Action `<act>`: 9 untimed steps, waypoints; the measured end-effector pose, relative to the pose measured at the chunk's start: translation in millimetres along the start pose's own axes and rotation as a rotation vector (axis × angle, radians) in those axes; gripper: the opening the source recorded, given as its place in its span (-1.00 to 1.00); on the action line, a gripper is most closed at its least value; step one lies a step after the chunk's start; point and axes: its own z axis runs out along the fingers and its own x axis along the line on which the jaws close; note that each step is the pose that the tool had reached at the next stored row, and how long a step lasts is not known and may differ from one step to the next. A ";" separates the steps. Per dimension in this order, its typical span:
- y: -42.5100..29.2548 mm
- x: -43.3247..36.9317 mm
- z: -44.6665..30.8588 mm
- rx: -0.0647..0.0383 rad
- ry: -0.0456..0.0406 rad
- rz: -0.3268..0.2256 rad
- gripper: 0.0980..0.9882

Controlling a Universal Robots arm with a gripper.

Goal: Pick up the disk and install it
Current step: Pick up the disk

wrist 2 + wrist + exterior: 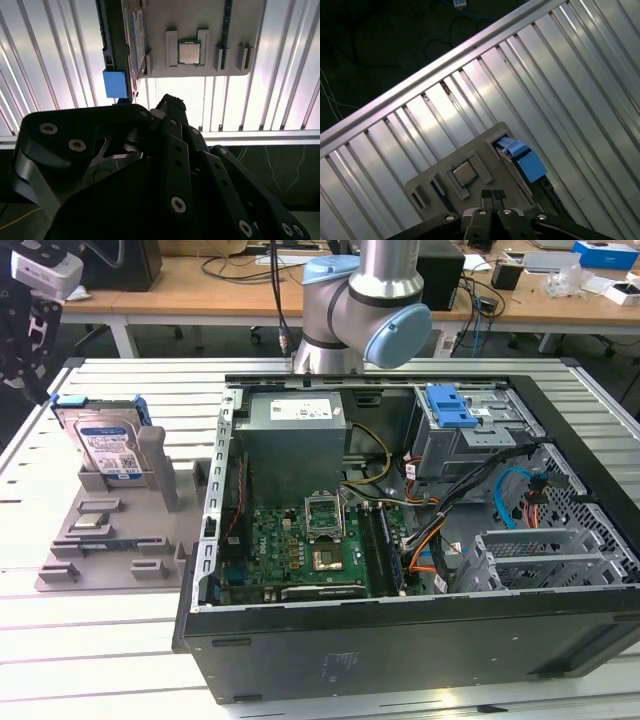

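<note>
Wooden desks [190, 285] behind, ribbed metal tabletop [90, 640], dark floor [200, 340]

One disk [105, 445], one computer case [400, 645], one tray [110, 562], seemingly one chip [189, 52].

Print on disk [108, 445] label, power-supply sticker [300, 413]: none legible.

Table [90, 660] w/ two things on it: parts holder [150, 525] at the exterior view's left, open PC case [400, 650] just beside it on the right. Disk [105, 445] stands upright at holder's back end, chip [92, 521] flat in front of it. In the case: power box [295, 425] back-left, circuit board [300, 550] in front of it, drive cage [465, 435] back-right. Arm base [355, 310] behind the case.
</note>
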 end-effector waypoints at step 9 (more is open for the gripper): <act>0.0 0.0 0.0 -0.003 0.0065 -0.169 -0.98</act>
